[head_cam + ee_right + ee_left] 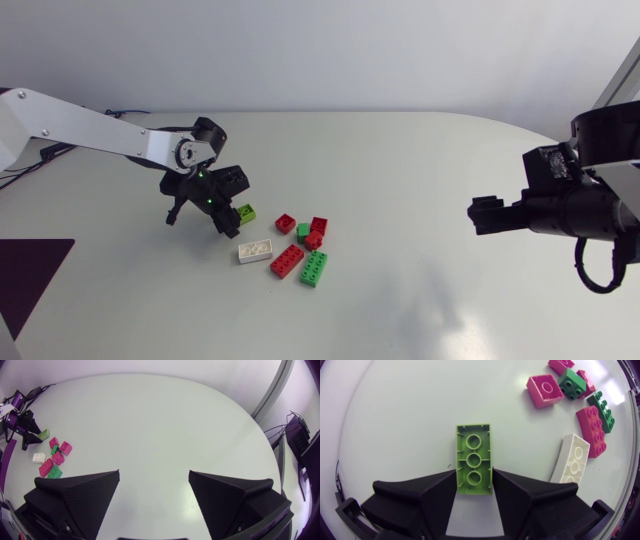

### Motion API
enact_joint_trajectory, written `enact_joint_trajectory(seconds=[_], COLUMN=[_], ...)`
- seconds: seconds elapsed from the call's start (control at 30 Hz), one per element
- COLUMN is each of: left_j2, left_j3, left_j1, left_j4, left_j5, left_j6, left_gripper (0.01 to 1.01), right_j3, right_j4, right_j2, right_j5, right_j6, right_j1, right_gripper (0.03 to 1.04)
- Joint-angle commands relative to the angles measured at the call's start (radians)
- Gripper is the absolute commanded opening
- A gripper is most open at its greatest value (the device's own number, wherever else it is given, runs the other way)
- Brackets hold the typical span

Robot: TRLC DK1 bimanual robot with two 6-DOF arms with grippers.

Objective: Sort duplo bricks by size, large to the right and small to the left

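- Left gripper [473, 479] clamped on a lime green brick [473, 450]. Both fingers press its long sides at the near end, and the rest sticks out ahead.
- Lime brick is held underside up, with three round tubes showing. Judged a long brick, so it belongs in the large class.
- Head view: the held brick [245, 212] is at the left edge of the pile, close above or on the desk [400, 160]. Cannot tell whether it is lifted clear.
- Unsorted pile just beside it:
  - white long brick [572, 460]
  - red long brick [592, 430]
  - dark green long brick [602, 410]
  - small red brick [545, 390]
  - small dark green brick [571, 384]
  - more red pieces behind these
- Right gripper [154, 490] has its fingers wide apart and holds nothing. It sits well apart from the pile on the right side of the desk.
- Step in hand: first pick out of the pile, grasp made. No sorted group is visible on either side yet.
- Next move (judgement): lift clear of the white brick, then carry to the large side, on the right. That is a long reach for the left arm, so a hand-over or mid-desk drop for the right arm may be needed.
- Risk: the grip is on one end only, so the brick could pivot in transit.
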Motion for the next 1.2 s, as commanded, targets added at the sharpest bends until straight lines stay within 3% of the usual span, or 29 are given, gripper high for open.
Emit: enact_joint_trajectory(seconds=[0.0,0.33,0.53,0.83,0.97,1.03,1.07,1.17], left_j2=[-0.033,-0.163,-0.191,-0.034,0.11,0.177,0.203,0.258], left_j3=[-0.044,-0.071,-0.014,0.226,0.388,0.464,0.498,0.567], left_j1=[-0.016,-0.086,-0.243,-0.493,-0.583,-0.618,-0.629,-0.651], left_j4=[-0.009,-0.01,-0.018,-0.027,-0.116,-0.157,-0.174,-0.18], left_j5=[0.023,0.04,0.091,0.095,0.097,0.097,0.097,0.097], left_j6=[0.052,0.065,0.008,-0.095,-0.107,-0.133,-0.145,-0.17], left_gripper=[0.218,0.17,0.17,0.172,0.182,0.252,0.352,0.925], right_j3=[-0.036,-0.048,-0.06,-0.054,-0.063,-0.065,-0.065,-0.072], right_j4=[-0.005,-0.012,-0.032,-0.095,-0.117,-0.131,-0.134,-0.143], right_j2=[-0.006,-0.032,-0.07,-0.151,-0.191,-0.205,-0.213,-0.228], right_j5=[0.013,0.013,0.016,0.023,0.023,0.023,0.023,0.019], right_j6=[-0.014,-0.017,-0.015,-0.035,-0.044,-0.047,-0.049,-0.049], right_j1=[0.002,-0.003,-0.012,-0.1,-0.147,-0.158,-0.164,-0.172], right_gripper=[0.99,0.99,0.99,0.99,0.99,0.99,0.99,0.99])
